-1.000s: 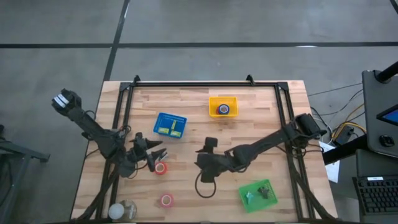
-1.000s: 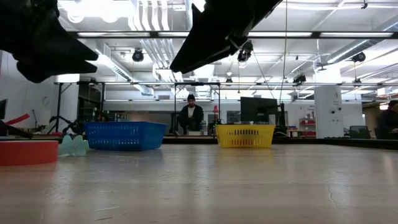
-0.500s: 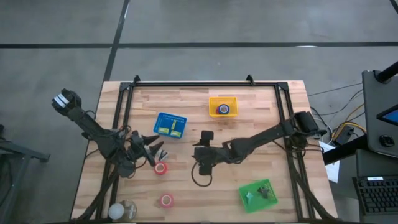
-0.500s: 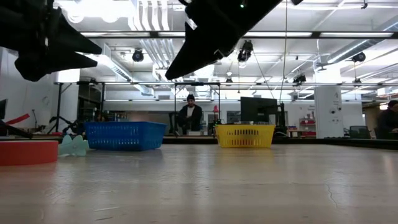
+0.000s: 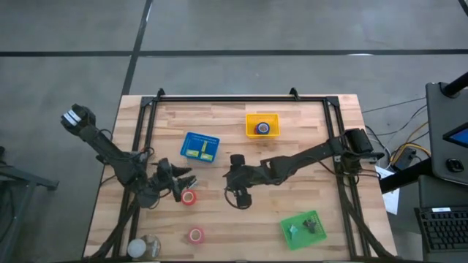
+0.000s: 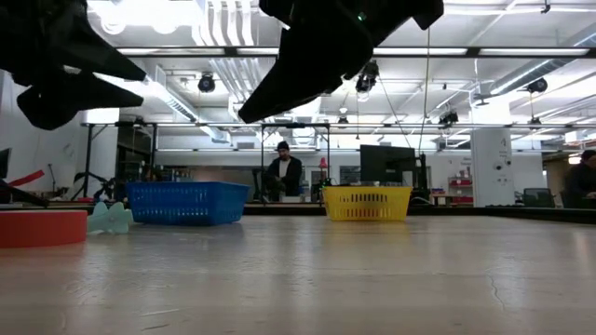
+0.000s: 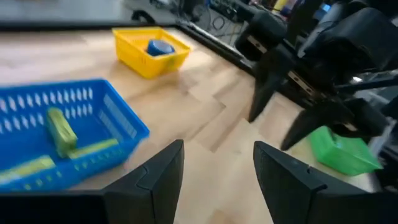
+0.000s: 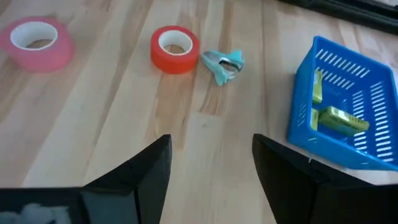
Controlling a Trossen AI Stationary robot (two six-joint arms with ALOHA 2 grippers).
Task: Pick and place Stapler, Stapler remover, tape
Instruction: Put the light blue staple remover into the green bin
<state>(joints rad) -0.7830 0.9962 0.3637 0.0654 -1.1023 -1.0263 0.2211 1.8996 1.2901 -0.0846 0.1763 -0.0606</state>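
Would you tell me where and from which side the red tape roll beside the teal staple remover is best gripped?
The red tape roll lies flat with its hole facing up. Come from straight above, one finger in the pale centre and one outside the wall, on the side away from the staple remover.

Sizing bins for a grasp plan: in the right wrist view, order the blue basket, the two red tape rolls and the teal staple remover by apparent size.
1. blue basket
2. The two red tape rolls: the pinkish one looks bigger
3. teal staple remover

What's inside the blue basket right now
The blue basket holds small yellow-green boxes, at least two, lying on its floor. Its near wall hides part of the floor, so anything smaller tucked there cannot be seen.
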